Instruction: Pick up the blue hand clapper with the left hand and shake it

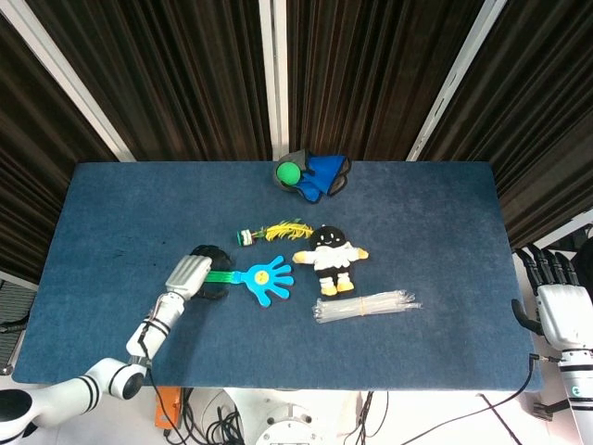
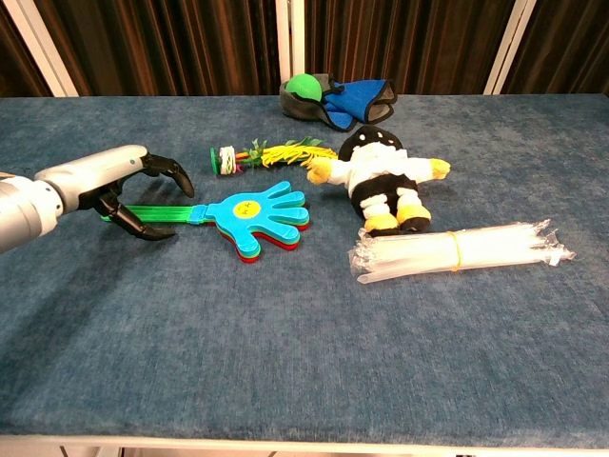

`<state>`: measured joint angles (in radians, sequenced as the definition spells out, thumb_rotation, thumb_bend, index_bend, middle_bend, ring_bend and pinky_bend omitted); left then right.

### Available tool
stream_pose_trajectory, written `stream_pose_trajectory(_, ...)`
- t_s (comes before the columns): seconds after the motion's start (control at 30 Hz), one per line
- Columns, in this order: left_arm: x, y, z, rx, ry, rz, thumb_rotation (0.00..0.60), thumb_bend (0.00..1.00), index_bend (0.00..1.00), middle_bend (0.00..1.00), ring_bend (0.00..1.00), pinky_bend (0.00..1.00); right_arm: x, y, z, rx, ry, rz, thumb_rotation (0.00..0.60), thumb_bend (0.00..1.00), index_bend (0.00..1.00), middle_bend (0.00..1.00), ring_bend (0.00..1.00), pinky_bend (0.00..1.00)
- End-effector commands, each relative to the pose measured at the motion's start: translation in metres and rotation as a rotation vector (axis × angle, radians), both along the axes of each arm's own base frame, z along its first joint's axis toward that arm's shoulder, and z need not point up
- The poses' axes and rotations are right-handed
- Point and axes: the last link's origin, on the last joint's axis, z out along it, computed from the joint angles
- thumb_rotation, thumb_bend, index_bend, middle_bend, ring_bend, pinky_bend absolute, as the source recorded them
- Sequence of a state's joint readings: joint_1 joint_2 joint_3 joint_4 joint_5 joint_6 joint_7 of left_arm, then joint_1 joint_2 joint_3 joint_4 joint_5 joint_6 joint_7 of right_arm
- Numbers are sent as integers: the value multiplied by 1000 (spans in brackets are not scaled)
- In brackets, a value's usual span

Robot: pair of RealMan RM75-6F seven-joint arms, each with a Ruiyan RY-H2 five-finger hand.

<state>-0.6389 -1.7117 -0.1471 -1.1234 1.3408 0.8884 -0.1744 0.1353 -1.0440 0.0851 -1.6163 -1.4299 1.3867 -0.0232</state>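
Two hands, one task thing: only the left matters for the coming move.
Blue hand clapper (image 2: 249, 215): flat on the table (image 2: 285, 333), left of centre, just left of the plush doll (image 2: 381, 176).
Long axis: roughly left to right; green handle toward the left hand, blue palm toward the doll.
Left hand (image 2: 119, 186): arched over the handle's far end, fingers curled around it, thumb below; not clearly clamped, so grip cannot be told.
Direction: clapper palm off to the right of the left hand, handle directly under it.
Right hand (image 1: 559, 306): off the table's right edge, well apart, fingers spread, holding nothing.
Nearer hand: left, by far.
Judged step: closing on the handle, lift not yet begun.
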Motion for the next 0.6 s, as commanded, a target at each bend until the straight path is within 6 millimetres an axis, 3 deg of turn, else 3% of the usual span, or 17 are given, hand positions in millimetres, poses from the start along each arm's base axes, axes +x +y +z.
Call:
stream_pose_trajectory(0.03, 2, 3, -2, -4, 1, 5, 600, 227, 343, 245, 113, 104, -1, 0, 1, -4, 2, -3, 600, 321, 0, 0, 0, 0)
stream_pose_trajectory(0.6, 12, 6, -6, -7, 144, -94, 600, 273, 406, 228, 79, 68, -6, -1, 2, -14, -6, -16, 600, 324, 0, 0, 0, 0)
